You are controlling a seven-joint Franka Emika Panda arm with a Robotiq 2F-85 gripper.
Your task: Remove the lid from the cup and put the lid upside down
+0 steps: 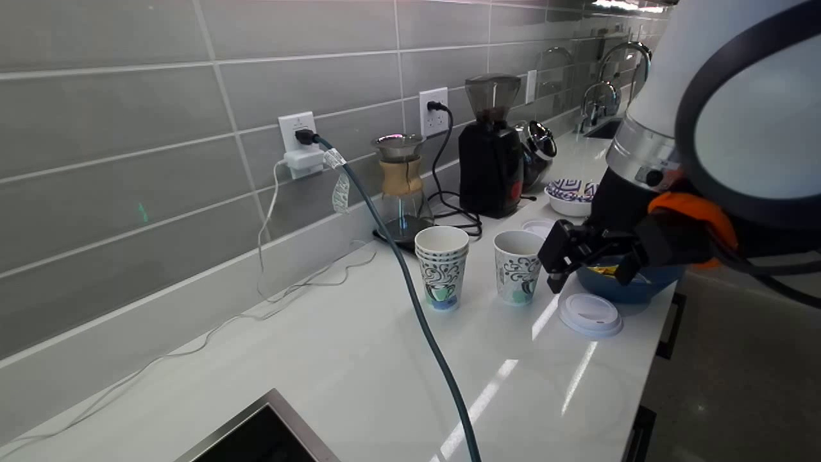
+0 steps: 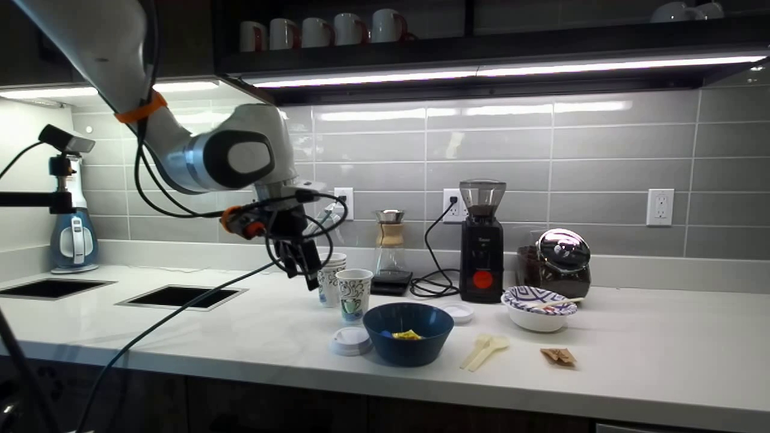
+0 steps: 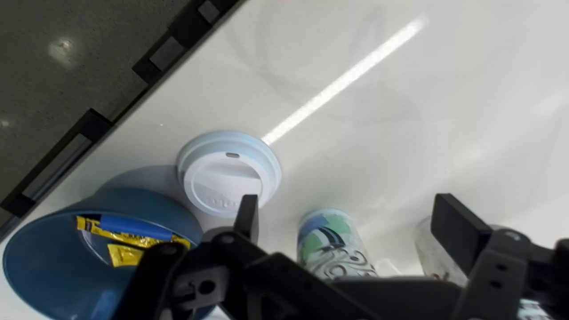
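Observation:
The single white paper cup (image 1: 517,273) with a swirl pattern stands upright on the counter, its mouth uncovered; it also shows in an exterior view (image 2: 354,296). In the wrist view its lower part (image 3: 331,240) shows and its mouth is hidden. A round white lid (image 1: 590,314) lies flat beside the blue bowl, raised side and sip hole up; it shows in an exterior view (image 2: 351,341) and the wrist view (image 3: 226,175). My gripper (image 1: 590,273) is open and empty above the counter, near cup-mouth height. In the wrist view, its fingertips (image 3: 353,222) appear either side of the cup.
A blue bowl (image 2: 408,343) with yellow packets stands by the lid. A stack of paper cups (image 1: 442,273) stands beside the cup. Another white lid (image 2: 458,313) lies behind the bowl. A patterned bowl (image 2: 538,316), spoons (image 2: 485,350) and a grinder (image 2: 481,258) are farther along. A cable (image 1: 417,301) hangs across.

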